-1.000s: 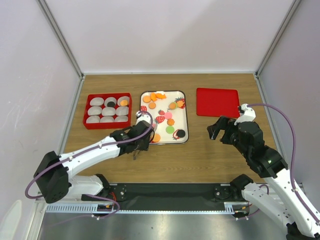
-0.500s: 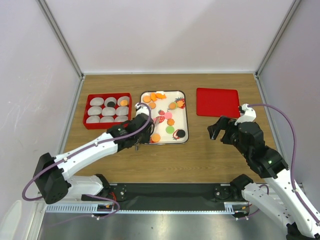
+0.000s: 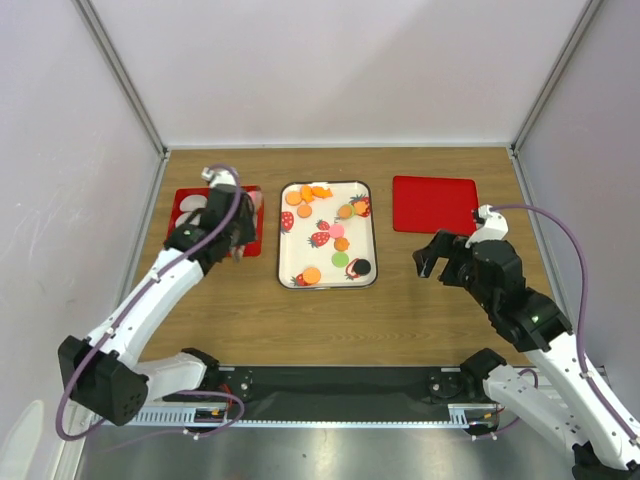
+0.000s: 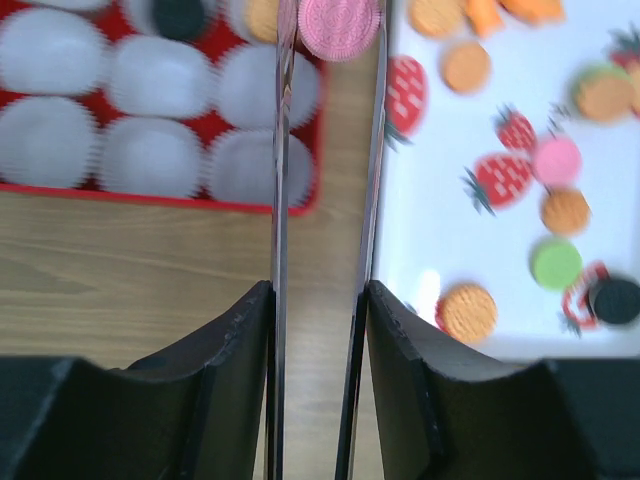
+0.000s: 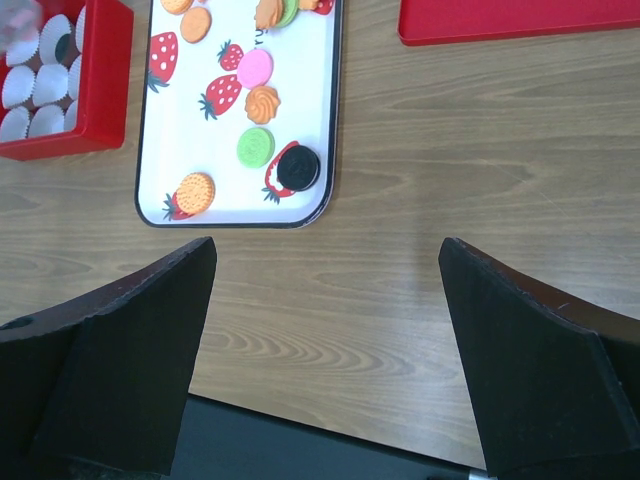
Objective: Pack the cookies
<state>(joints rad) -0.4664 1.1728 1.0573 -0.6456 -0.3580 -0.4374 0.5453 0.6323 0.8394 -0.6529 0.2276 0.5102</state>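
Over the red box's [image 4: 150, 190] right edge, left claw [image 4: 330, 40] pinches a pink cookie [image 4: 338, 25] by its rim and should centre above an empty cup [image 4: 262, 165] before releasing low; other cookies [image 5: 263, 103] lie on the tray [image 5: 240, 197], right claw [image 5: 328, 335] wide open, empty.

Bright, even light; cookies [image 4: 466, 310] in the left wrist view look smeared, perhaps by motion.

A robotics lab test cell is indicated: a wooden table [image 3: 400, 310] is enclosed by plain pale panels [image 3: 340, 70] framed in aluminium posts [image 3: 118, 72], with a left arm [image 3: 150, 300] and a right arm [image 3: 530, 320] bolted at its near edge.
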